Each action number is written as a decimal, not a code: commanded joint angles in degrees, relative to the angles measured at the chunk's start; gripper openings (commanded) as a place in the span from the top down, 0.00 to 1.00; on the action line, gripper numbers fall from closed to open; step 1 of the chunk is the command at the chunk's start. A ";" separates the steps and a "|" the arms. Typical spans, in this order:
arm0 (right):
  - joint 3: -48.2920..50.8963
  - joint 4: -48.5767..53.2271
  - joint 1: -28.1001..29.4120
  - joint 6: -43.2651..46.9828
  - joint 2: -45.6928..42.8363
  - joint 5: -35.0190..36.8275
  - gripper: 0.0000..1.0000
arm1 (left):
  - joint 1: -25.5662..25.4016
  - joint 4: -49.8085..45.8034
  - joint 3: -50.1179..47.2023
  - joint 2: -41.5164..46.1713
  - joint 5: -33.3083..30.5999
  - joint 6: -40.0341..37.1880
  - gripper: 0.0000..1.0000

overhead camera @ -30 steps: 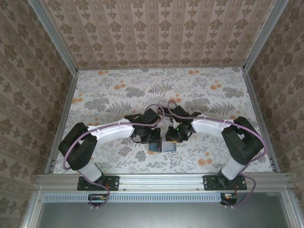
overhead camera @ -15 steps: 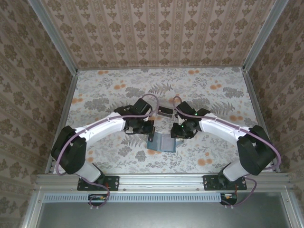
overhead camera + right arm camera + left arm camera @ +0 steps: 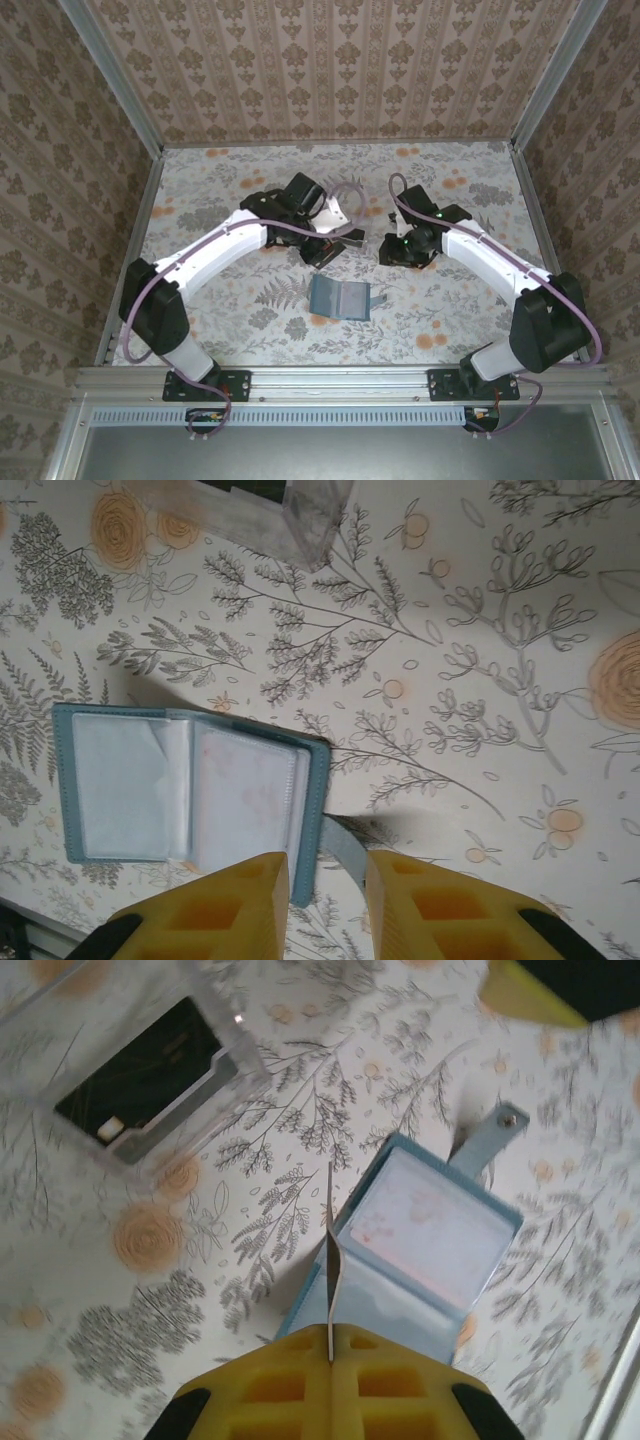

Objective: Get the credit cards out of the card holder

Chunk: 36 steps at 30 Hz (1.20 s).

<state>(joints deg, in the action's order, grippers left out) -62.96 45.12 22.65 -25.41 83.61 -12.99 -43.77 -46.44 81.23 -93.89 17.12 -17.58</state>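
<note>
The teal card holder [image 3: 340, 298] lies open and flat on the table, strap tab to its right. A pale pink credit card [image 3: 425, 1215] shows in its clear pocket [image 3: 245, 795]. My left gripper [image 3: 322, 252] hangs above and behind the holder, shut on a thin credit card [image 3: 329, 1260] seen edge-on, dark on one face. A dark grey credit card [image 3: 140, 1085] lies in the transparent tray [image 3: 245, 1055]. My right gripper [image 3: 400, 250] hovers to the holder's back right, mostly shut, with the strap tab [image 3: 345, 850] on the table below its gap [image 3: 325, 900].
The transparent tray [image 3: 305, 515] stands on the flowered tablecloth between the two grippers, just behind the holder. Papered walls with metal rails [image 3: 135, 240] close the table on three sides. One right fingertip [image 3: 520, 990] shows at the top of the left wrist view.
Both grippers have risen from the holder and moved toward the back. The left one drew a card out with it. The right one let the holder go, and the holder now lies uncovered.
</note>
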 commanded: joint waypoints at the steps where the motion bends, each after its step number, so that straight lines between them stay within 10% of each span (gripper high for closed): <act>1: -1.63 4.10 -1.46 3.25 -2.37 2.48 0.72 | 0.00 -6.30 6.06 -4.53 1.32 -19.88 1.00; 20: 1.39 3.46 -3.80 0.10 -3.46 3.45 0.72 | 2.06 -20.93 39.54 -28.91 -1.91 -47.52 1.00; 36: 5.20 3.25 -4.40 0.42 -7.24 2.79 0.72 | 1.78 -25.10 49.74 -39.19 -4.68 -49.61 1.00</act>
<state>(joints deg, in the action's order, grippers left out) -59.02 47.59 18.57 -24.38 77.56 -10.68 -41.95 -68.18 129.10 -131.70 13.04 -65.21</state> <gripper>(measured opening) 0.283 0.046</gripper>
